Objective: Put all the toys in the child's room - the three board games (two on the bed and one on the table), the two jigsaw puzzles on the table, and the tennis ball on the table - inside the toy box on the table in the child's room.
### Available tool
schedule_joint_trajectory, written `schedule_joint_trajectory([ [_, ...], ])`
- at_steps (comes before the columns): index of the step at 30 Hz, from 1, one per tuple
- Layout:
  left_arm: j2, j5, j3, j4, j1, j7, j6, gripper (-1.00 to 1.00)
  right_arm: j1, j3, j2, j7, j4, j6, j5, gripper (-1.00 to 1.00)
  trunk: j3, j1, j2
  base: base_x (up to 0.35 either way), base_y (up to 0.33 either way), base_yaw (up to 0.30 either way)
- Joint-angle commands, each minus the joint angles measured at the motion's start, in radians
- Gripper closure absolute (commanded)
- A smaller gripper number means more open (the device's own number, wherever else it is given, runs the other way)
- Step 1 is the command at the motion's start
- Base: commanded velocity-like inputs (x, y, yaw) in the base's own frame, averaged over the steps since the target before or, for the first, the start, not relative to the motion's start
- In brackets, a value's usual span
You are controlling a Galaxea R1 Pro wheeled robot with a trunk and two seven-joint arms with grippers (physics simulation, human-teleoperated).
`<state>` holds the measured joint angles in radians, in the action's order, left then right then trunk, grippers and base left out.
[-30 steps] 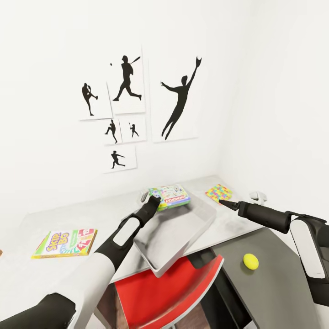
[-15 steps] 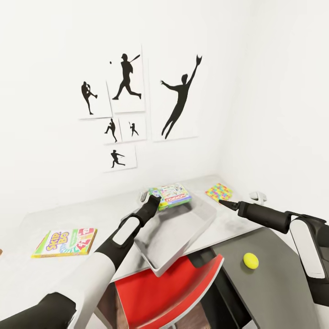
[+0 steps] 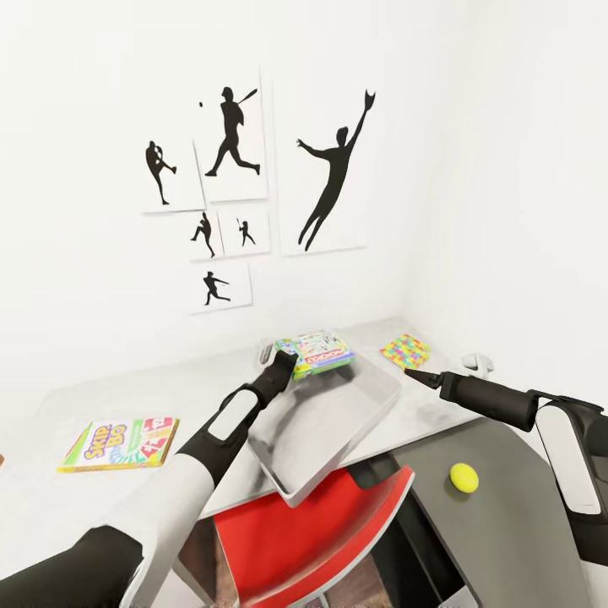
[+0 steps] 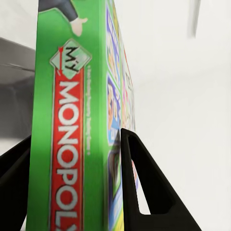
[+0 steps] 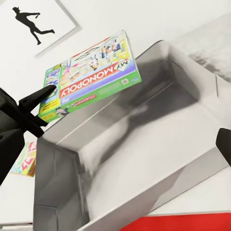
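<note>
So the green game box [image 4: 72,125] is seen edge-on here, standing upright between the two black fingers [image 4: 144,192] of the left gripper [image 4: 72,187], which are clamped on it from both sides. The green edge has a red band reading "MONOPOLY" in white letters, with a little "MY" diamond just above that. The printed cartoon face of the box shows as a thin sliver beside the edge. Behind the box it's a plain white wall [image 4: 187,96], with some grey surface [image 4: 17,82] on the other side.
</note>
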<state>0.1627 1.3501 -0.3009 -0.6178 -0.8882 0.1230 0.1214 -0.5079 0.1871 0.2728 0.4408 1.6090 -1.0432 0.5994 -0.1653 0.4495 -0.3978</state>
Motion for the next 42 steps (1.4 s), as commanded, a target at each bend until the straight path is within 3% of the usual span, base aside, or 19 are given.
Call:
schedule_joint_trajectory([
  [1,0.000,0.010,-0.001,0.001,-0.003,0.003,0.005,1.00,-0.001,0.001,0.000,0.011,0.000,-0.004,-0.009,-1.00,-0.004,0.001,-0.002,0.000,0.000,0.000],
  [34,0.000,0.010,-0.001,0.003,-0.013,0.000,0.014,1.00,0.000,0.007,0.000,0.009,0.000,-0.004,-0.010,-1.00,-0.052,0.001,-0.002,0.000,0.000,0.000],
  [37,-0.017,0.010,-0.002,-0.014,0.004,0.011,0.001,1.00,-0.001,0.024,-0.015,0.007,-0.017,0.013,-0.009,-1.00,-0.052,0.001,-0.002,0.000,0.000,0.000],
  [42,-0.046,0.010,-0.002,-0.014,0.033,0.011,0.001,1.00,-0.001,0.028,-0.015,0.007,-0.017,0.041,-0.009,-1.00,-0.052,0.001,-0.002,0.000,0.000,0.000],
])
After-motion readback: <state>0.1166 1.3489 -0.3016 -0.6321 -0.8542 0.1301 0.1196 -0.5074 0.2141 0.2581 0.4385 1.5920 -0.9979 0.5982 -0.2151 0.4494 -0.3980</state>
